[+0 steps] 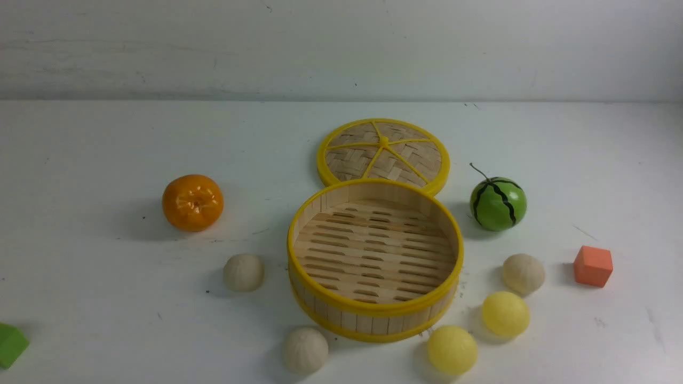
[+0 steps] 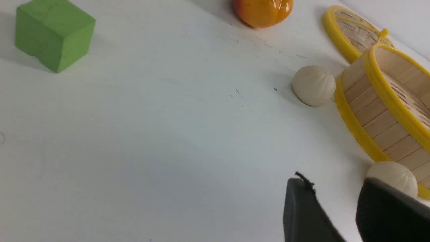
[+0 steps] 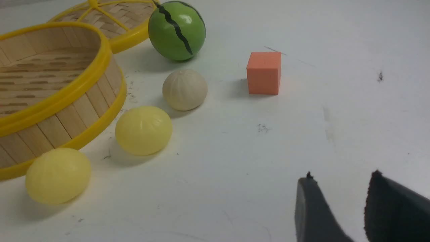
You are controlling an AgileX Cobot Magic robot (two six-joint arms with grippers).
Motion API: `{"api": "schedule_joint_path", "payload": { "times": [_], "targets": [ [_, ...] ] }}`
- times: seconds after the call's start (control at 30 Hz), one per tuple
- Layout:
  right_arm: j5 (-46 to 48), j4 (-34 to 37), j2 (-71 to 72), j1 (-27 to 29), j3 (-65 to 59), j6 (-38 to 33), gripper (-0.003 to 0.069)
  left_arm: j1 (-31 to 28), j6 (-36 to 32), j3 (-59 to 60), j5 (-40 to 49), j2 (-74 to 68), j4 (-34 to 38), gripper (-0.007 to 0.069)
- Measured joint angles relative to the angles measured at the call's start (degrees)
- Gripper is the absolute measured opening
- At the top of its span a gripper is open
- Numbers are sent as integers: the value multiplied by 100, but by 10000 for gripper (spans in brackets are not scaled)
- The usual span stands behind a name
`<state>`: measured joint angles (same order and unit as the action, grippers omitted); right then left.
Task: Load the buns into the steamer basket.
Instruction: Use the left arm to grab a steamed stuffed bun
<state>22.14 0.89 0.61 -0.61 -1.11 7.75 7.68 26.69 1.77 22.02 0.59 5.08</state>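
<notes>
The steamer basket stands empty at the table's middle. Several buns lie around it on the table. Off-white pleated buns sit at its left, front left and right. Two smooth yellow buns lie at its front right. Neither gripper shows in the front view. My left gripper is open above bare table, with the front-left bun partly hidden behind one finger. My right gripper is open and empty, well apart from the yellow buns.
The woven lid lies flat behind the basket. An orange sits at the left and a watermelon ball at the right. An orange-red cube is at the far right. A green block is at the front left edge.
</notes>
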Motion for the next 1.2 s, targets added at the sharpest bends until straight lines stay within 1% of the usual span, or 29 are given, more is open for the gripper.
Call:
{"api": "schedule_joint_path", "payload": {
  "times": [0.93,1.03,1.07,1.1,1.2],
  "targets": [
    [0,0,0,0,0,0,239,0,35,0,-39,0,36,237],
    [0,0,0,0,0,0,239,0,369,0,-274,0,550,237],
    [0,0,0,0,0,0,239,0,529,0,-404,0,901,237],
    [0,0,0,0,0,0,239,0,630,0,-504,0,1089,237],
    [0,0,0,0,0,0,239,0,732,0,-904,0,1588,237]
  ]
}}
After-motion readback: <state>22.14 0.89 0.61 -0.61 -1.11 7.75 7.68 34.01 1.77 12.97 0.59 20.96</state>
